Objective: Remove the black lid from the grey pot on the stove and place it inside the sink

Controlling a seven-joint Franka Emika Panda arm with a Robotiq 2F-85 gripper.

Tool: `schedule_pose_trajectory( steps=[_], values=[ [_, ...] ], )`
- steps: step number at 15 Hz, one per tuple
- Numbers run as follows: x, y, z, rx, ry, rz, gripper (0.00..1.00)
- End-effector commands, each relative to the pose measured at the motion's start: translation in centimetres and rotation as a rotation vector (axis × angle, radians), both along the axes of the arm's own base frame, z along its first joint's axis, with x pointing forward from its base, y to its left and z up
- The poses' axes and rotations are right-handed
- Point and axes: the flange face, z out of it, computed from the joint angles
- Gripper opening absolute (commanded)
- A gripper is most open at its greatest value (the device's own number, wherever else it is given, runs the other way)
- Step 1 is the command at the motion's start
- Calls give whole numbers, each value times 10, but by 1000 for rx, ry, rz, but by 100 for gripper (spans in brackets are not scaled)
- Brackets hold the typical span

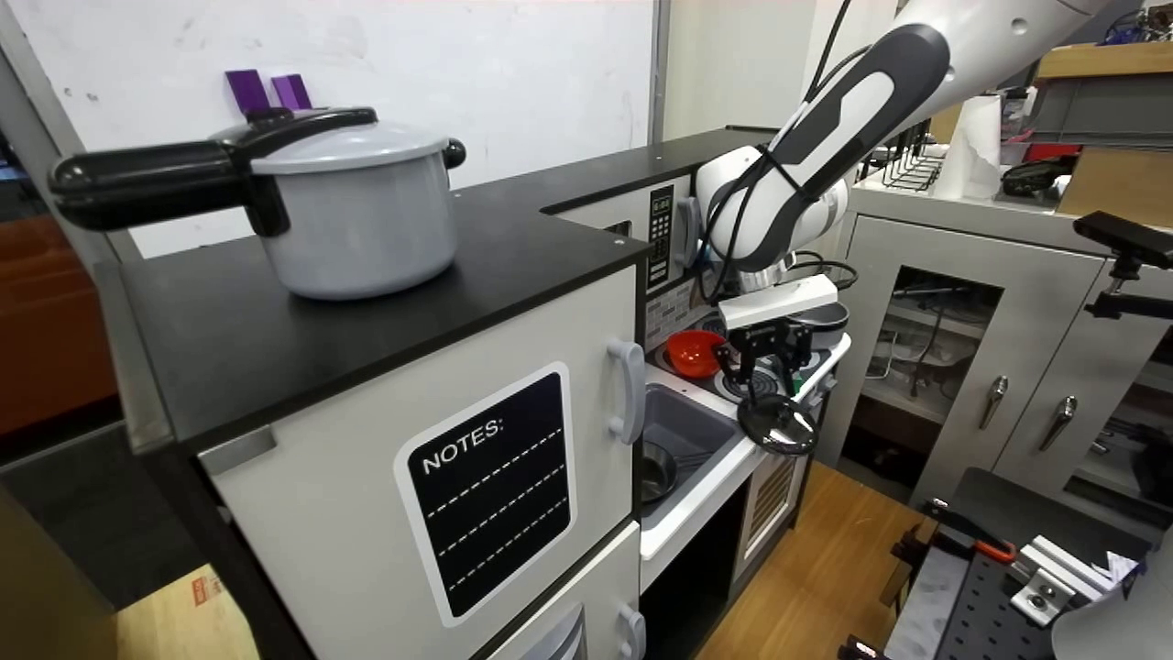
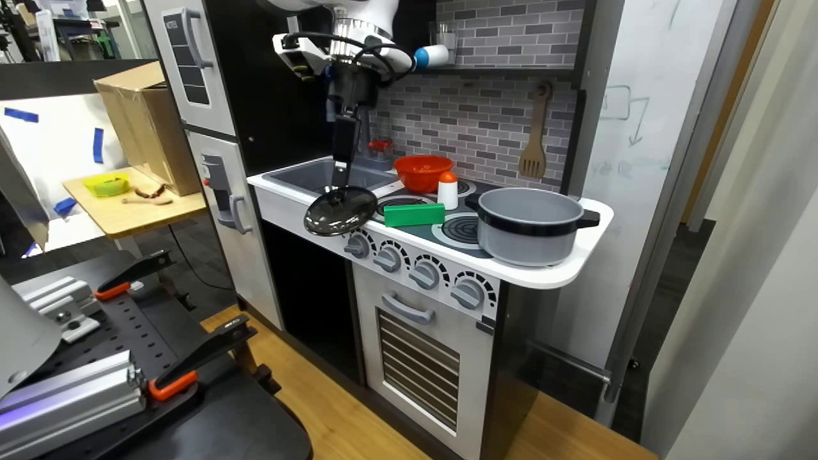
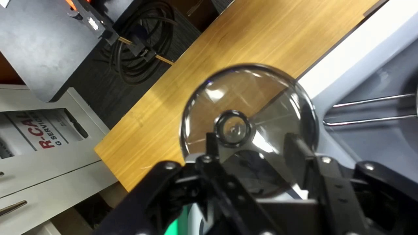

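Note:
The lid (image 3: 267, 98) is dark tinted glass with a black knob ring. It is tilted and in mid-air at the counter's front edge in both exterior views (image 1: 779, 426) (image 2: 340, 212). My gripper (image 3: 251, 142) is just above it with fingers spread wider than the knob. The knob is beside the left finger in the wrist view; whether the fingertips touch the lid I cannot tell. The grey pot (image 2: 530, 233) stands uncovered at the stove's right in an exterior view. The grey sink (image 1: 701, 412) is beside the stove; part shows in the wrist view (image 3: 375, 140).
A red bowl (image 2: 423, 172), a white shaker (image 2: 448, 191) and a green block (image 2: 414, 214) stand on the stove. A metal pan (image 1: 658, 472) lies in the sink. A lidded grey pot (image 1: 357, 220) stands on the tall cabinet. Wooden floor lies below the lid.

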Motion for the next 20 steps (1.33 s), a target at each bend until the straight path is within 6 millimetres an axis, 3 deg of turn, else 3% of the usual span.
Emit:
schedule_pose_trajectory(
  steps=[1,3,5,7,14,15,20],
  values=[
    [11,4,-5,-1,-6,0,80],
    [13,3,-2,-5,-17,-2,84],
    [13,-1,1,-19,-32,-5,98],
    [12,-6,9,-23,-44,-17,100],
    [5,-38,56,-39,-111,-183,100],
    [8,-33,47,-35,-112,-127,100],
    [6,-38,55,-44,-120,-169,100]
  ],
)
